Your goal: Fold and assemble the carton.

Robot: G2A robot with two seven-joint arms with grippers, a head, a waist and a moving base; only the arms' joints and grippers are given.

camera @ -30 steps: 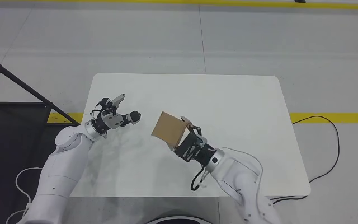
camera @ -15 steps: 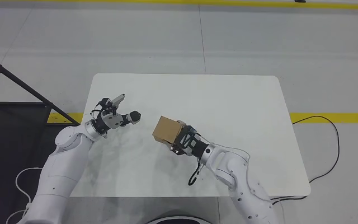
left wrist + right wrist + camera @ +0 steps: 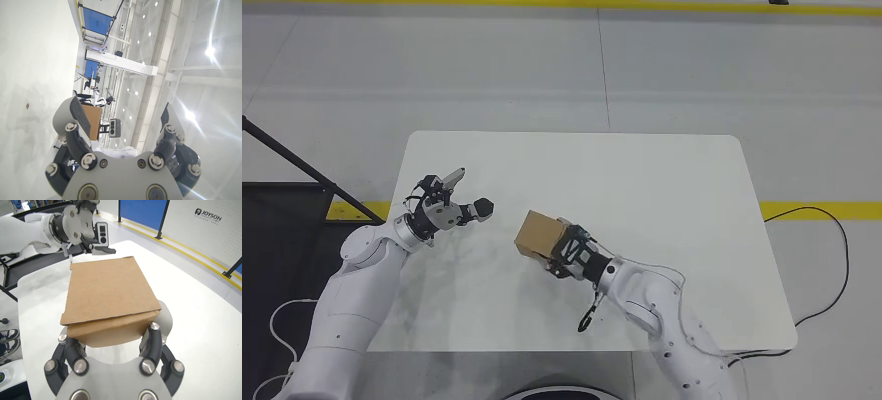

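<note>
A brown cardboard carton [image 3: 540,233], closed into a box shape, is held in the air above the middle of the white table [image 3: 672,180]. My right gripper [image 3: 565,251] is shut on the carton's near end, and in the right wrist view the carton [image 3: 107,291] sits between that gripper's [image 3: 113,330] fingers, flat top up. My left gripper [image 3: 473,192] hangs open over the table's left part, a short way left of the carton, holding nothing. In the left wrist view the left gripper [image 3: 122,115] has its jaws wide apart, with the carton [image 3: 93,117] beyond one finger.
The table's left edge lies close behind the left arm, with a black frame [image 3: 287,160] beside it. The left gripper [image 3: 94,247] hovers a short way left of the carton. Bare table stretches to the right [image 3: 189,313] and at the back.
My right gripper has moved left with the carton and tipped it from an upright tilt down to a lower, flatter pose. The left arm has kept still.
</note>
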